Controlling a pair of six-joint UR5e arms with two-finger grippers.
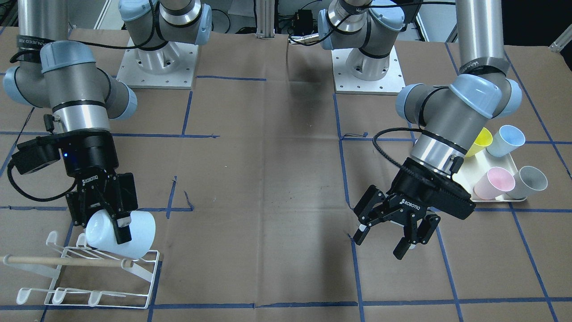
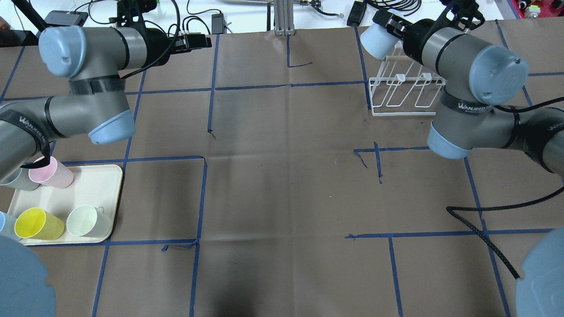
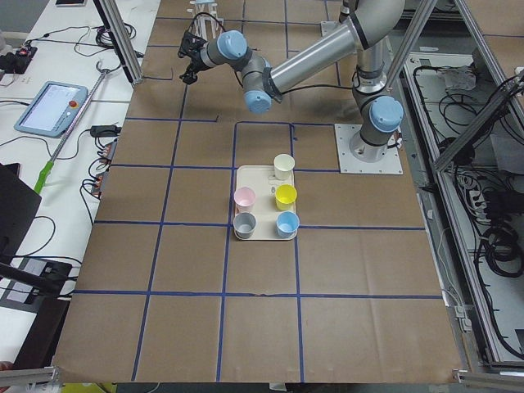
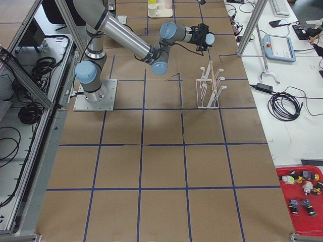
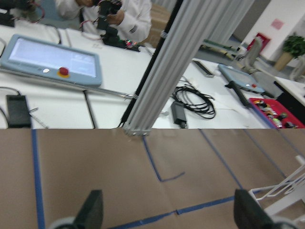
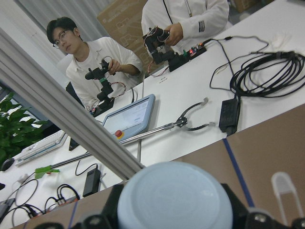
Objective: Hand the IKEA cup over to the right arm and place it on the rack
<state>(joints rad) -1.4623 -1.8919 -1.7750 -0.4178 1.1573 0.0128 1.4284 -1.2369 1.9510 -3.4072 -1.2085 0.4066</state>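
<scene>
The fingers [image 1: 119, 227] of the right gripper [image 1: 117, 222] are clamped across the body of the pale-blue cup [image 1: 142, 235], one finger in front of the wall and the other hidden behind it. The right wrist view shows the cup's round base filling the gap between the jaws. The cup lies nearly on its side, high above the white wire rack [image 1: 149, 286], with its wide end well clear of the top wire and the wooden dowel [image 1: 53, 260]. The main risk, as I judge it, is release at this tilt. With no prong visibly inside the mouth, a smooth round cup could roll off the wires onto the table. Pressing down off-line could catch the rim on a prong and shove or tip the rack (it looks light and unanchored), or twist the cup in the pads. The left gripper [image 1: 389, 239] hangs well apart with its fingers spread and empty, beside the tray [image 1: 514, 200] of spare cups, so it poses little hazard.
</scene>
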